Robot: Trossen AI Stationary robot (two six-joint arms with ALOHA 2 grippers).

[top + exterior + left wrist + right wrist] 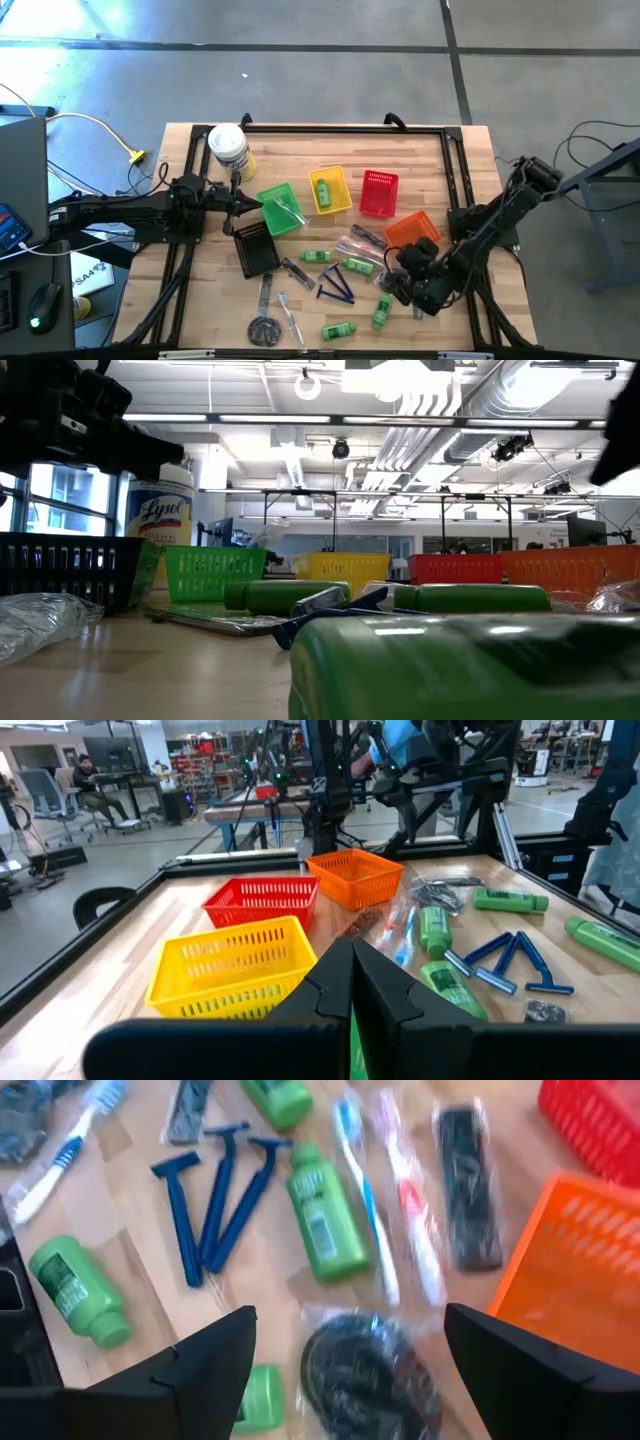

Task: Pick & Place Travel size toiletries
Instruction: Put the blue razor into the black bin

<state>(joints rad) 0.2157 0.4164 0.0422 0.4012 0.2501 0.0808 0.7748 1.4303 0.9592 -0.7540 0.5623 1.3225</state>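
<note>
1. Four bright green plastic mini bottles (pixel 338 330) lie scattered on the wooden table (pixel 460 160) (beside three dark blue razors (pixel 336 288)).
2. Right gripper (pixel 400 287), fingers spread, hovers over them, grasping nothing.
3. Left gripper (pixel 250 206), clenched empty, sits by the green basket (pixel 280 209).

1. My left end effector (pixel 243 208) sits fingers together at the green basket (pixel 279 209), above the black basket (pixel 256 246).
2. My right end effector (pixel 396 281) hangs fingers spread over the bench (pixel 450 170), just below the orange basket (pixel 411 229).
3. Blue razors (pixel 337 287) and green mini bottles (pixel 338 329) lie scattered between them.
</note>
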